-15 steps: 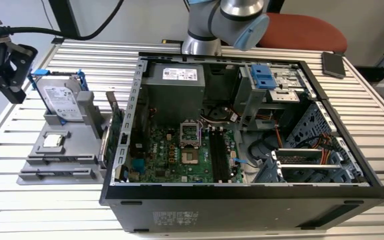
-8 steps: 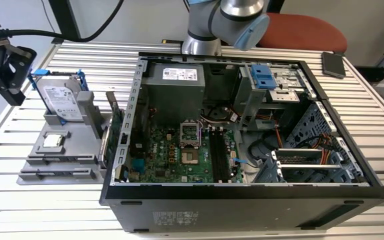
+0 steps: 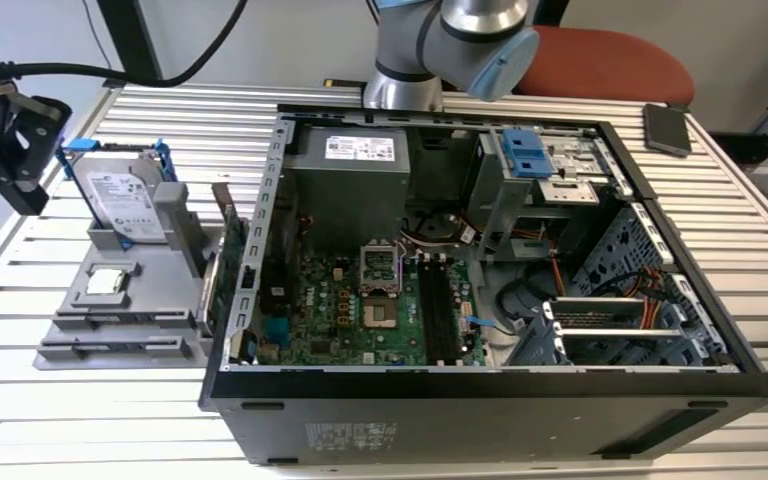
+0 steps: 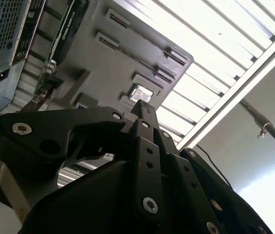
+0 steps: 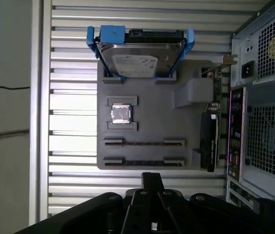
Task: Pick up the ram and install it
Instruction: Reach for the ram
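First wrist view: gripper (image 5: pixel 152 177) closed, holding nothing, near the grey tray (image 5: pixel 149 124).

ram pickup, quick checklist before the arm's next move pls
1. Where the ram is: cannot tell; the two long slots in the tray show as dark slits.
2. The gripper apart from tray and case: ok.
3. Case open, motherboard exposed: ok.
4. The memory slots free: cannot tell.
5. The hard drive and processor chip clear of the long slots: ok.
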`<action>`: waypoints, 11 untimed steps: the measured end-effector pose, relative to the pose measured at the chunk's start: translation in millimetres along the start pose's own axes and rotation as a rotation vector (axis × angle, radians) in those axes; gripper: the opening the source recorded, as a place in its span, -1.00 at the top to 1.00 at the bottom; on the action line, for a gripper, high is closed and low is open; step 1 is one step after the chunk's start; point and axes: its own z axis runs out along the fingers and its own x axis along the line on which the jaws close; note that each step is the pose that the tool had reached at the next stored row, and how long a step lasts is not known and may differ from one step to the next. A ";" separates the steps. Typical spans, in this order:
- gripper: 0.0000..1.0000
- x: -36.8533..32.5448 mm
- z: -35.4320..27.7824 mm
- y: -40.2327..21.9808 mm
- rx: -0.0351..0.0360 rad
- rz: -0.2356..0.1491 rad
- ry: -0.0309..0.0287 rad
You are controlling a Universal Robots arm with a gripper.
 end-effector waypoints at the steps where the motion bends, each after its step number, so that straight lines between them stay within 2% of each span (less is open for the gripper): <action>1: 1.00 0.0 0.0 -0.2 0.0000 0.000 -0.0027; 2: 1.00 0.0 0.0 -0.2 0.0001 -0.001 -0.0067; 11: 1.00 0.0 0.0 -0.2 0.0000 -0.001 -0.0103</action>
